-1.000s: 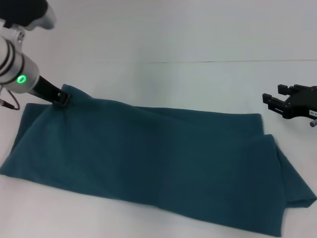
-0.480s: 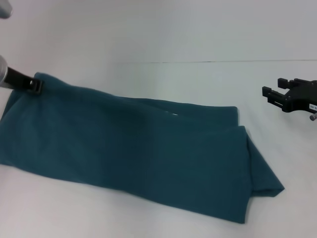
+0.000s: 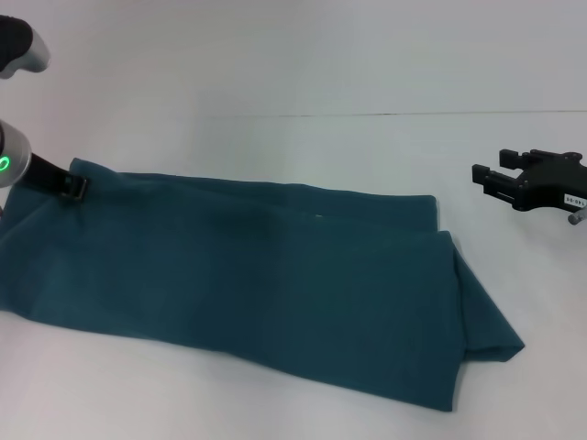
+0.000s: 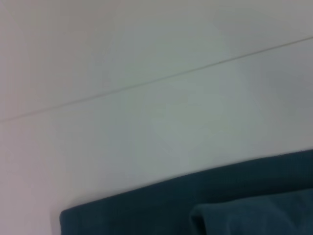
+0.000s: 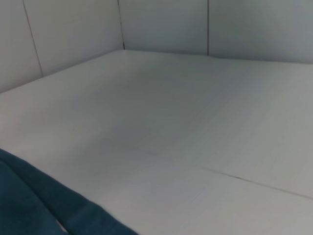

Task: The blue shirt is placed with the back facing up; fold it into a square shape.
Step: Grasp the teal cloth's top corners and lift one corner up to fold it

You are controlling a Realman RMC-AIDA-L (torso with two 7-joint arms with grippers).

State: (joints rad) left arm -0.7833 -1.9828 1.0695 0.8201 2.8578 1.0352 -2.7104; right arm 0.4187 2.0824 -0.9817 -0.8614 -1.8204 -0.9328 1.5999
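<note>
Left gripper [image 3: 75,187] jaws pinching blue shirt [image 3: 275,275] far-left corner, right gripper [image 3: 491,179] jaws spread, well apart.

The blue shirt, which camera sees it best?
The head view: the whole folded blue shirt lies there on the table. The left wrist view catches only an edge, and the right wrist view only a corner.

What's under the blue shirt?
The white table shows all around the blue shirt, so the shirt lies on it. The shirt is folded over itself, so its lower layers, and anything beneath them, are hidden. The left claw grips its far corner.
</note>
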